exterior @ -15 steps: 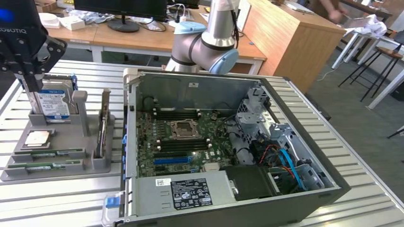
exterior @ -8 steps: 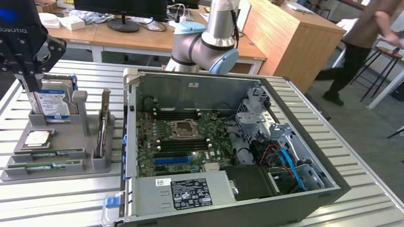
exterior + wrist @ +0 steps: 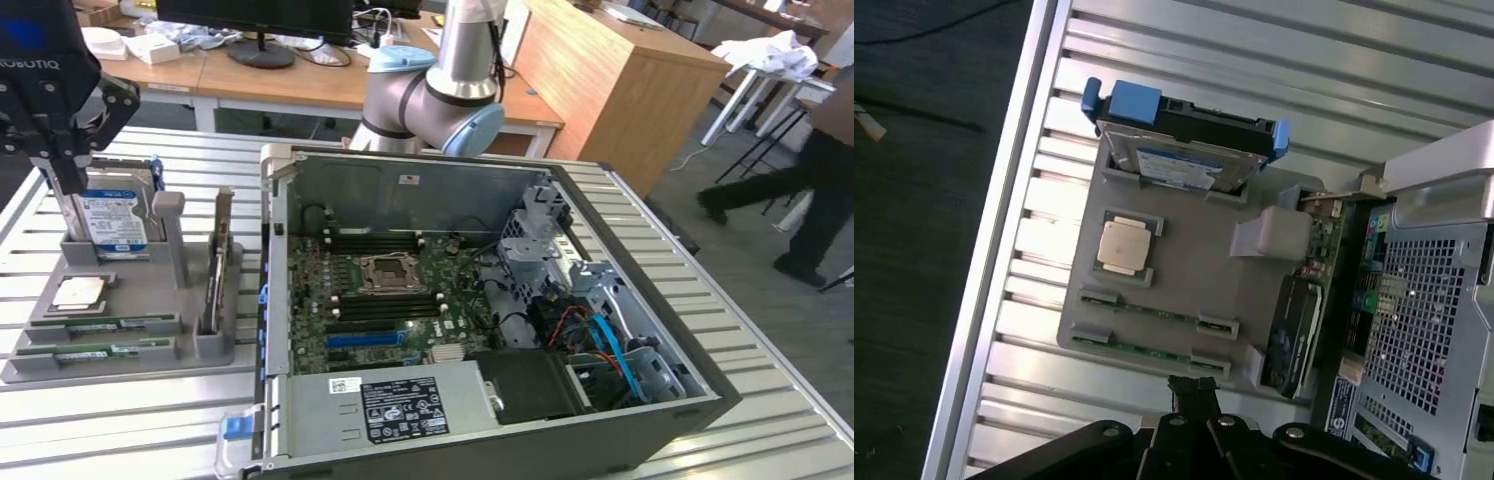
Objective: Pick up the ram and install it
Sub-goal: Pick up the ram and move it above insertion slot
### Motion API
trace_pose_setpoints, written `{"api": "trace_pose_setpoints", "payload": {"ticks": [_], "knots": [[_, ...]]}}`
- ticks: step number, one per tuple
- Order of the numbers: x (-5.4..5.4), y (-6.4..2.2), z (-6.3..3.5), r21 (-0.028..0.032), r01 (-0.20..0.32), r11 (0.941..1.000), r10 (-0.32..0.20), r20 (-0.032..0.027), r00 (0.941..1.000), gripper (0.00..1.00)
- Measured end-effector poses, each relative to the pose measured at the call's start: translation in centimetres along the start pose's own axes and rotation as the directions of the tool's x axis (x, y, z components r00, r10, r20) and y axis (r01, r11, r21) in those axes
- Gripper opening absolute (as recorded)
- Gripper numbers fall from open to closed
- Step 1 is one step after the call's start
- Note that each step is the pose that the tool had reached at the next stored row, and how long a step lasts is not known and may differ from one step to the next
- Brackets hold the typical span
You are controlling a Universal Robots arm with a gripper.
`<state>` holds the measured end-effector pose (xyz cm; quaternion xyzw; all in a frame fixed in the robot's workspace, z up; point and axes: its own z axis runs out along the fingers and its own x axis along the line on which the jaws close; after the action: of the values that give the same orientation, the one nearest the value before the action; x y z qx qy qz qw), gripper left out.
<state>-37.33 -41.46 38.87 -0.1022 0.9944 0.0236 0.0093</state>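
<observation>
Exterior view's left has the gripper [image 3: 67, 180] hanging empty, jaws pressed together, over the gray tray [image 3: 140, 295] beside the hard drive [image 3: 110, 220], while the ram [image 3: 107, 325] lies in a near slot; coming down unopened, it could jab the thin board.

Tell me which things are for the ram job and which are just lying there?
For the job:
ram sticks
gripper
motherboard in the open computer case

Just lying about:
hard drive
processor chip
expansion card
</observation>
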Motion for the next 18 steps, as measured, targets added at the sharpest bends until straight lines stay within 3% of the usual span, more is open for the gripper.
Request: {"api": "trace_pose_setpoints", "payload": {"ticks": [9,18], "knots": [[0.0,0.0,0.0,-0.0019,0.073,0.9973,-0.073,-0.0032,0.9973,0.1],[0.0,0.0,0.0,-0.0039,0.144,0.9895,-0.145,-0.0063,0.9895,0.1]]}}
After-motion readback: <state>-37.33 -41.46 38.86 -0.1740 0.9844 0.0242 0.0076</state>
